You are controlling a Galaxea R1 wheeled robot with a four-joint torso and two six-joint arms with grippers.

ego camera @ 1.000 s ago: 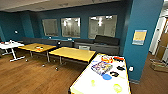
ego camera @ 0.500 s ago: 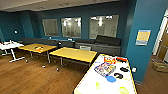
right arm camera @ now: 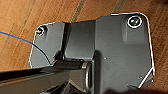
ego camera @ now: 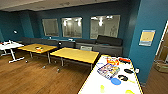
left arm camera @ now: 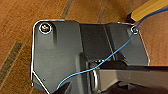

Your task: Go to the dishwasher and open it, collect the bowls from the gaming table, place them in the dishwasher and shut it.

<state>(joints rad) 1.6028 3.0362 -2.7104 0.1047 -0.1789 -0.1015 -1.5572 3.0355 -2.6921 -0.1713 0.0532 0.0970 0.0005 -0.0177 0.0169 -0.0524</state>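
Could not tell, for the left gripper or the right gripper, whether apart or together. Saw in the left wrist view a dark wrist plate over brown wood floor, crossed by a thin blue cable, with a strip of yellow edge just past one corner. Found in the right wrist view a like plate over the same kind of floor, with a blue cable running in beside it.

Looked out, from the head view, along a long pale counter with a yellow edge. Noted near its close end a blue bowl and, closer to that end, two yellow-green bowls, one toward each long edge. Made out a bright many-coloured box about mid-counter, just beyond the blue bowl, flat black things beside it toward the right edge, and red and orange things at the far end; too blurred to name more closely.

Beyond the counter's left edge, picked out two square yellow tables, the farther one with something orange on it, and a white table farther left. Behind them, ran a dark sofa along a teal wall with windows. Spotted a pale poster on the teal wall past the counter's right edge.
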